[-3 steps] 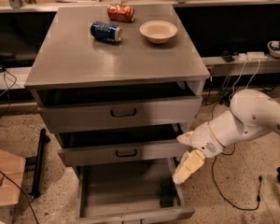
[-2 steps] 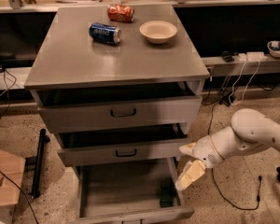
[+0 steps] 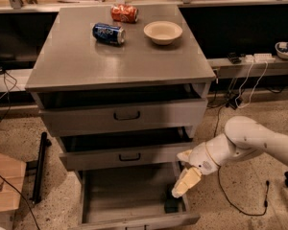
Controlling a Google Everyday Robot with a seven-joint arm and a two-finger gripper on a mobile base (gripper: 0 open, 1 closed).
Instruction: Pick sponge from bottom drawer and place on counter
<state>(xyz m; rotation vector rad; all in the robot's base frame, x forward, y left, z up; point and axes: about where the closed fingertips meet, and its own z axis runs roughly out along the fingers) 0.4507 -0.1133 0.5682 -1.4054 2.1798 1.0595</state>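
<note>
The bottom drawer (image 3: 120, 195) is pulled out at the foot of the cabinet, showing its bare grey floor. The sponge (image 3: 171, 204), a small dark block, lies in its front right corner by the right wall. My gripper (image 3: 181, 176) reaches in from the right on the white arm. It hangs open just above and behind the sponge, with one cream finger (image 3: 186, 181) pointing down at it. It holds nothing. The counter (image 3: 120, 51) is the grey metal top of the cabinet.
On the counter lie a blue can (image 3: 108, 33), a red can (image 3: 124, 13) and a tan bowl (image 3: 162, 31). The two upper drawers (image 3: 127, 115) stand slightly ajar. Cables trail on the floor at right. A black bar (image 3: 40, 166) and a wooden box (image 3: 5, 186) are at left.
My arm has moved down and a little forward, bringing the gripper lower over the right front part of the bottom drawer, close above the sponge.
</note>
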